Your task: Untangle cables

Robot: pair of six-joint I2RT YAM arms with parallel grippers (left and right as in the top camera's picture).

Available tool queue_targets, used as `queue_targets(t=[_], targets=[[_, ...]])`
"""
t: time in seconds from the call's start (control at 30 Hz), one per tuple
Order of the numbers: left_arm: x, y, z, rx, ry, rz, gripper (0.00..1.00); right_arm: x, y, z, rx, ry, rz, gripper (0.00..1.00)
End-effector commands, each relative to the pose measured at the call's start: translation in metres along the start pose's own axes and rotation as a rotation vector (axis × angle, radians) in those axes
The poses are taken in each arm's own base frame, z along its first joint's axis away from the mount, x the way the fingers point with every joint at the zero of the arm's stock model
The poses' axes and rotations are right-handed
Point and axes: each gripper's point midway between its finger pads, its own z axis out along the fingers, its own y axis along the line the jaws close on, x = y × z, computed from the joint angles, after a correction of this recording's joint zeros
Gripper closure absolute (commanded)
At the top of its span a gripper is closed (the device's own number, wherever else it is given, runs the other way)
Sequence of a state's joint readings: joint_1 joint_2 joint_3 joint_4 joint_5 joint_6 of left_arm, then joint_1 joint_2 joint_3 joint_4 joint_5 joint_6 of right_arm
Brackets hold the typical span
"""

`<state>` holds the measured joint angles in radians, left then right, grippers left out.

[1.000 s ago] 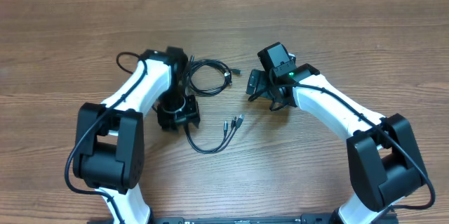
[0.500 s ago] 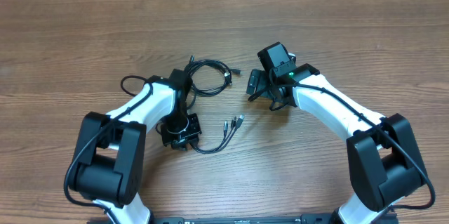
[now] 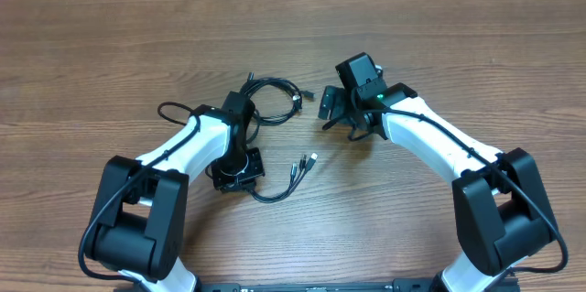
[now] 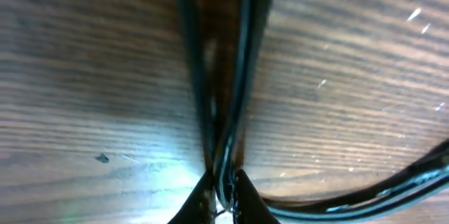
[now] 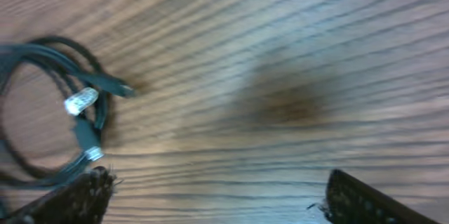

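Left wrist view: L gripper (image 4: 223, 197) pinched onto several strands of the cables (image 4: 242, 76). Rest loops just beyond L gripper, plugs (image 3: 307, 159) to its right. R gripper (image 5: 217, 192) fingers wide apart.

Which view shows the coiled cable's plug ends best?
The right wrist view: the plug ends appear large beside the coil, though blurred. The overhead view shows them tiny at the coil's right edge. The left wrist view shows only cords pinched by the left gripper, no plugs.
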<state>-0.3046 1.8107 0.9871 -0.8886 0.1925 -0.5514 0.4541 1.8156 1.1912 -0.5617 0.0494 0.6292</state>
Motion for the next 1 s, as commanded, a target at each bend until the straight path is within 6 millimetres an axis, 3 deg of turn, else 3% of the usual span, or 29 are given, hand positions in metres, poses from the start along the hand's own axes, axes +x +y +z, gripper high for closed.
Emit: queue_targets(t=[0.0, 0.2, 0.37, 0.53, 0.7, 0.83, 0.97], targets=[[-0.036, 0.068, 0.023, -0.361, -0.168, -0.010, 0.90, 0.000, 0.019, -0.004, -0.091, 0.017, -0.004, 0.08], [-0.064, 0.082, 0.015, -0.383, -0.259, -0.007, 0.96, -0.002, 0.032, -0.005, -0.137, -0.002, -0.018, 0.05], [-0.087, 0.085, 0.012, -0.339, -0.288, 0.137, 0.87, -0.012, 0.062, -0.010, -0.222, -0.075, -0.049, 0.05], [-0.092, 0.070, 0.017, -0.173, -0.277, 0.117, 0.81, -0.021, 0.108, -0.022, -0.356, -0.178, -0.098, 0.31], [-0.095, 0.058, 0.018, -0.106, -0.283, 0.120, 0.77, -0.024, 0.139, -0.020, -0.411, -0.276, -0.127, 0.67], [-0.098, 0.055, 0.017, -0.103, -0.298, 0.127, 0.75, -0.023, 0.142, -0.002, -0.376, -0.323, -0.128, 0.74], [-0.104, 0.054, 0.015, -0.103, -0.329, 0.128, 0.73, -0.010, 0.145, 0.033, -0.372, -0.306, -0.141, 0.75]])
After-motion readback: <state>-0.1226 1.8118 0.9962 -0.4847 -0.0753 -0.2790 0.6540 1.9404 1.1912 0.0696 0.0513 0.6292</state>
